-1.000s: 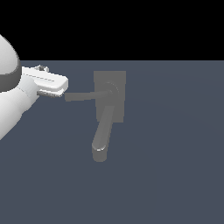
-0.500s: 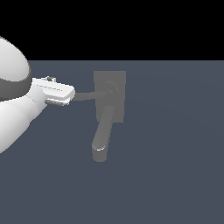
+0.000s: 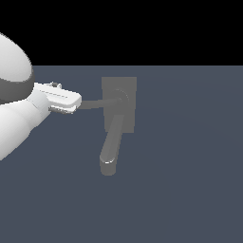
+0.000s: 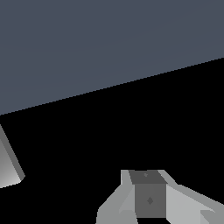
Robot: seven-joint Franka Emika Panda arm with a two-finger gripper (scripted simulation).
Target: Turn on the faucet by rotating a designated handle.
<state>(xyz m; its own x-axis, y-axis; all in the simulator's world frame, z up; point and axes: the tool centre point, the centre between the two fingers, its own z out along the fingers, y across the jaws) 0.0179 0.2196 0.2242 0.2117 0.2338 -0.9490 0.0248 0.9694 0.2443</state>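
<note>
Exterior view: the white arm (image 3: 16, 111) fills the left edge of the frame, large and close to the camera, its bulky links running from upper left down to lower left. The flat white gripper (image 3: 71, 105) reaches out level toward the frame centre.

Its tip meets the free end of the handle (image 3: 97, 104), a thin grey bar running almost level to the round hub. Whether the fingers are closed on the bar or only beside it cannot be told; the finger gap is not visible.

Beyond, at centre frame, the faucet (image 3: 119, 111) sits on the dark blue-grey floor (image 3: 190, 166): rectangular base plate above, thick spout slanting down-left.

Wrist view: a grey finger (image 4: 148, 199) at the lower edge, a grey faucet part at the left edge.
</note>
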